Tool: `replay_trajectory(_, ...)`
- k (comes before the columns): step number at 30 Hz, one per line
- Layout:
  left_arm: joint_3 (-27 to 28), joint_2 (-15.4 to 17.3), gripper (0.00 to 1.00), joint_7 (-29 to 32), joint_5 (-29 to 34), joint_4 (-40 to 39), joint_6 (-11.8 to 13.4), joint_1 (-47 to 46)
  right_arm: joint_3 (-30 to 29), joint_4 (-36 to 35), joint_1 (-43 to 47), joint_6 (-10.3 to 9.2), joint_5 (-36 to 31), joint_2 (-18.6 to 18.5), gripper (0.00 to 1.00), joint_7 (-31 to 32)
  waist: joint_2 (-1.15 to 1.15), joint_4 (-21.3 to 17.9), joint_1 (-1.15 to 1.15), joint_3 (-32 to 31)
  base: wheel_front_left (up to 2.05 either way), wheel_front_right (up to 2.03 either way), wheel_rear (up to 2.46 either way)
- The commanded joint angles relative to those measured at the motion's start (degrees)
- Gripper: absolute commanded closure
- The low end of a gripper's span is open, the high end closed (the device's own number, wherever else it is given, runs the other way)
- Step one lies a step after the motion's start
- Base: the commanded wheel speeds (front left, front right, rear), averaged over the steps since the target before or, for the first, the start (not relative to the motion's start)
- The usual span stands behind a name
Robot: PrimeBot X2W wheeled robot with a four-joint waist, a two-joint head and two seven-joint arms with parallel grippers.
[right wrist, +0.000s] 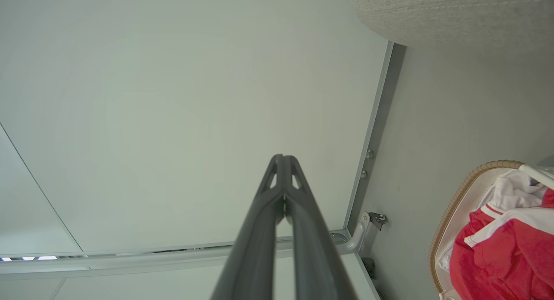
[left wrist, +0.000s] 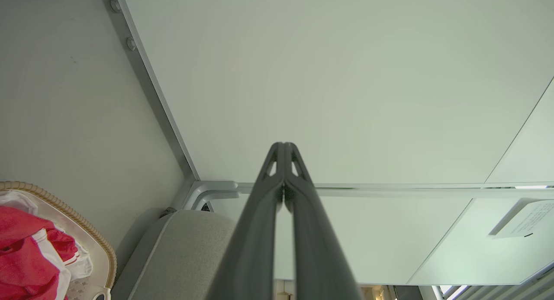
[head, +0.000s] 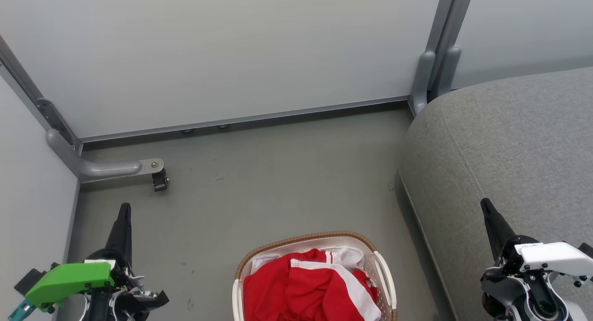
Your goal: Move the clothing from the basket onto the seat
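Grey fabric covers the seat [head: 509,140], which takes up the right side of the floor [head: 278,182]. Near the seat's rounded edge, the basket [head: 305,237] stands on the floor, with the red-and-white clothing [head: 301,288] heaped inside it. The left gripper [left wrist: 283,147] and right gripper [right wrist: 282,158] hang clear of both, each with its fingers pressed together, pinching nothing.
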Motion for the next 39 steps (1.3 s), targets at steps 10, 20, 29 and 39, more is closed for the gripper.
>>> replay_trajectory(10, -0.3, -0.3, 0.00, -0.1, 0.0, 2.0, 0.1, 1.4, 0.2, 1.8, 1.4, -0.02, 0.0, 0.6, 0.00, -0.1, 0.00, 0.0, 0.00, 0.0, 0.00, 0.00, 0.00)
replay_trajectory(20, -3.7, -0.2, 0.00, -3.0, 1.8, 1.2, 0.1, 1.9, 1.5, 0.7, 2.3, -0.02, -1.7, 0.5, 0.00, -3.0, 0.05, 0.0, 0.00, 0.1, 0.00, 0.00, 0.00)
replay_trajectory(29, -5.2, -0.1, 0.00, -5.3, 5.8, -0.7, 0.0, 2.3, 0.3, 0.2, 2.4, -0.02, -7.5, 0.4, 0.00, -5.3, 0.09, 0.0, 0.00, 0.2, 0.00, 0.00, 0.00)
replay_trajectory(39, -6.2, -0.1, 0.00, -7.6, 15.9, -3.0, 0.0, 2.5, -0.9, -1.5, 2.2, -0.01, -18.2, 0.3, 0.00, -7.6, 0.14, 0.1, 0.00, 0.3, 0.00, 0.00, 0.00)
